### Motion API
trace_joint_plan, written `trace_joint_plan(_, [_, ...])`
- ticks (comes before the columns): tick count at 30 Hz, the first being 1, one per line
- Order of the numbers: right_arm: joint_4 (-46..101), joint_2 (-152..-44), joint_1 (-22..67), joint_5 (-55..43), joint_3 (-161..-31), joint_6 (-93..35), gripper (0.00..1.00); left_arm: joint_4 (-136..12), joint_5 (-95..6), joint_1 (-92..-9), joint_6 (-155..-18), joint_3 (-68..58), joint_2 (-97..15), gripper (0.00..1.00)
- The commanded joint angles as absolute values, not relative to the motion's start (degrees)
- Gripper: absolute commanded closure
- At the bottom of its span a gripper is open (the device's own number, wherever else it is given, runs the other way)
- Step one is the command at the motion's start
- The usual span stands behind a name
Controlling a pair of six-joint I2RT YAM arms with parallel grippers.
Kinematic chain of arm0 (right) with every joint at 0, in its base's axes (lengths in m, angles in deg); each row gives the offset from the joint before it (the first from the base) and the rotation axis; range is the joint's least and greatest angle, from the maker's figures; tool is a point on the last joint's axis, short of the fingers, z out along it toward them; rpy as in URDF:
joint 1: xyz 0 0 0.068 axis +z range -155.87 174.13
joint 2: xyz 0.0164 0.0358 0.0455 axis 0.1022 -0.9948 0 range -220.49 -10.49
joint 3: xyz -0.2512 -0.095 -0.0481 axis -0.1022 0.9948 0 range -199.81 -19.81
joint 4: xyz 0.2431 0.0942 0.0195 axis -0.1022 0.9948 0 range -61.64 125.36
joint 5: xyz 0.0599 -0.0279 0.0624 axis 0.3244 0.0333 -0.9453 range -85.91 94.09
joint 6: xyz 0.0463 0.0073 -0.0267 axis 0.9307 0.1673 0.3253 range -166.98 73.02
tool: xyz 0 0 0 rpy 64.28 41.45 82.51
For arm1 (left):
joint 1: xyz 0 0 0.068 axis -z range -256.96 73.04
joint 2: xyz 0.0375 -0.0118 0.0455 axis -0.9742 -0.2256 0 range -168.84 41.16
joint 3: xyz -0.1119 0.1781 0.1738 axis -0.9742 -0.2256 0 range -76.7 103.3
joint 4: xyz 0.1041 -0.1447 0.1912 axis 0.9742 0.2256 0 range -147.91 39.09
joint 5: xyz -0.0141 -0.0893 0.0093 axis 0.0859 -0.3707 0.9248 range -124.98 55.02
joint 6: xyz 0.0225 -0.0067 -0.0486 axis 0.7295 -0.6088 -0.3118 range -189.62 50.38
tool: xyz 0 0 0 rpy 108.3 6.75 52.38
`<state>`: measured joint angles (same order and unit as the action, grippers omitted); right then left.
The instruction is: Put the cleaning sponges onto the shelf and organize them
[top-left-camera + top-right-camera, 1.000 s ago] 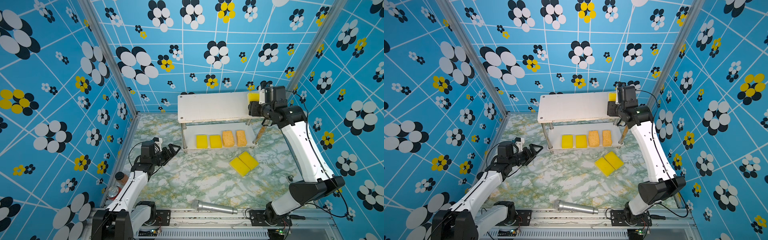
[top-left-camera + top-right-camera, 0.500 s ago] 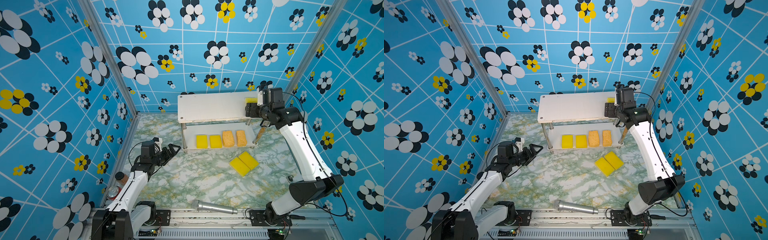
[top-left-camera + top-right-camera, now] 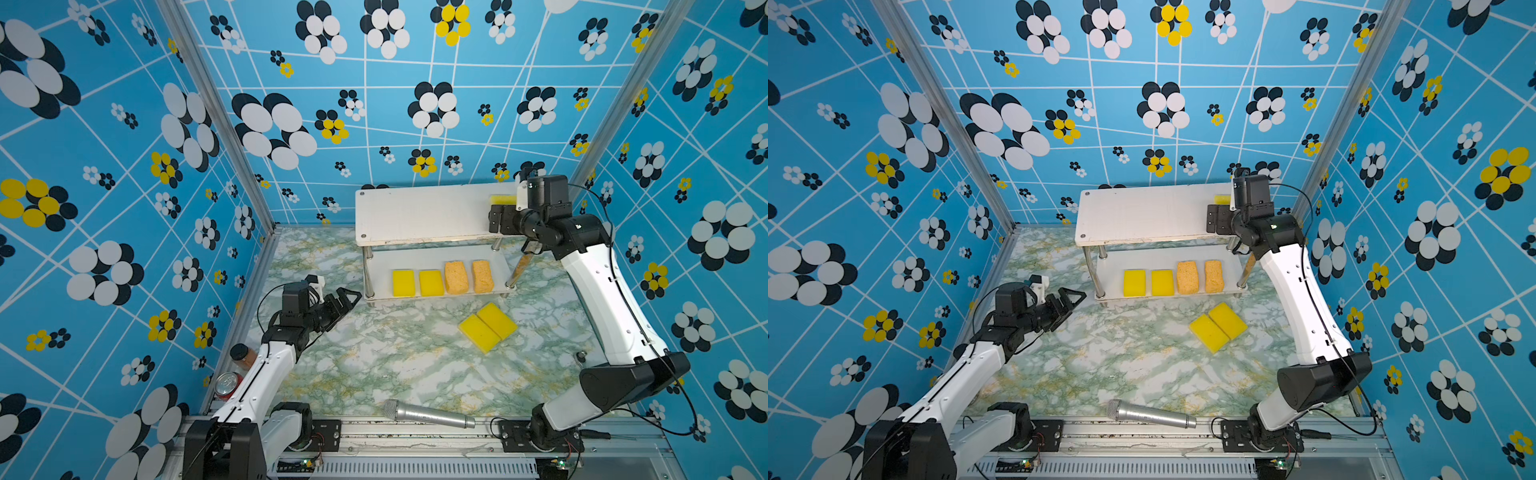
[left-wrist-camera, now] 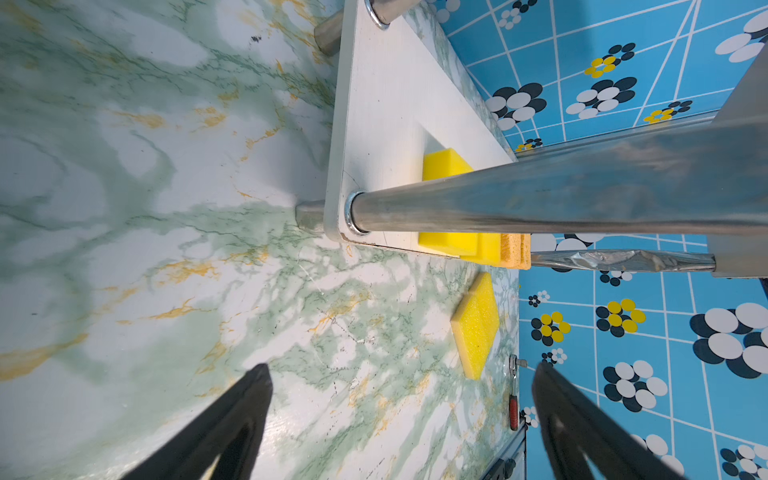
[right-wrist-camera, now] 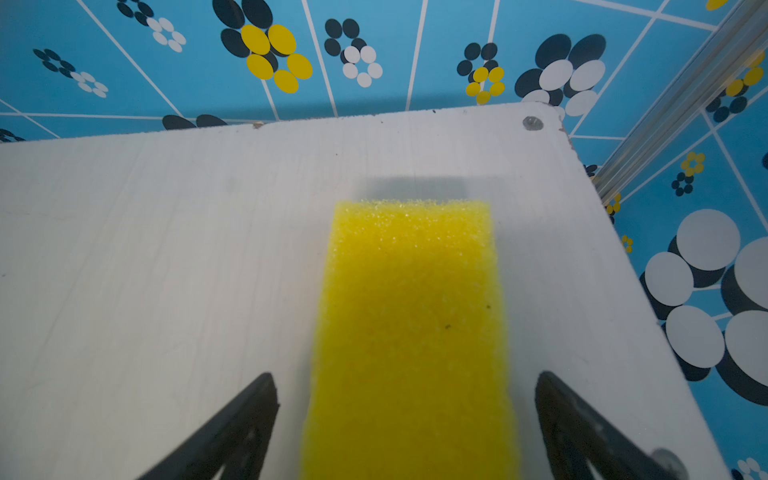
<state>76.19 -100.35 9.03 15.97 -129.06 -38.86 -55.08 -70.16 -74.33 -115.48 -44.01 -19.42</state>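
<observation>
The right claw (image 5: 403,374) is seen spread, a long yellow sponge (image 5: 411,291) lying untouched between its jaws on the top board of the shelf (image 5: 166,249). If the claw is withdrawn low or skewed, the sponge could be snagged and dragged off the board edge close beside it. Far below, two more sponges (image 3: 488,327) are left on the bench (image 3: 374,374).

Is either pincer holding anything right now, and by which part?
Nothing is held. The right pincer is open, clear of the yellow sponge on the shelf; the left pincer is open, empty.
</observation>
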Motion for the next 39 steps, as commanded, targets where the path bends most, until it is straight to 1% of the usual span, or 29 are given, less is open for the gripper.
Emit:
trace_joint_plan(1, [77.5, -97.55, 8.67, 16.56, -131.44, -39.02, 0.01, -54.74, -70.31, -74.89, -115.28, -44.01, -19.22, 0.01])
trace_joint_plan(6, [81.63, -96.7, 8.71, 16.96, -134.68, -38.99, 0.01, -54.68, -70.39, -74.93, -115.32, -43.88, -19.18, 0.01])
trace_joint_plan(10, [83.6, -92.34, 8.74, 16.62, -132.7, -37.71, 0.01, -54.07, -70.29, -74.94, -115.02, -43.44, -18.78, 0.01])
trace_joint_plan(18, [93.01, -83.75, 8.72, 8.89, -128.89, -36.61, 0.01, -51.63, -70.39, -75.02, -113.24, -40.86, -19.31, 0.01])
trace_joint_plan(26, [97.33, -72.54, 8.68, 1.45, -116.61, -35.98, 0.01, -51.14, -71.15, -75.16, -112.86, -39.7, -19.74, 0.01])
trace_joint_plan(35, [102.12, -63.5, 8.72, 0.58, -102.79, -34.87, 0.01, -51.66, -71.37, -75.29, -113.21, -39.8, -20.32, 0.01])
trace_joint_plan(39, [102.05, -60.13, 8.72, 0.68, -97.69, -31.99, 0.01, -51.69, -71.97, -75.27, -113.3, -39.43, -21.0, 0.01])
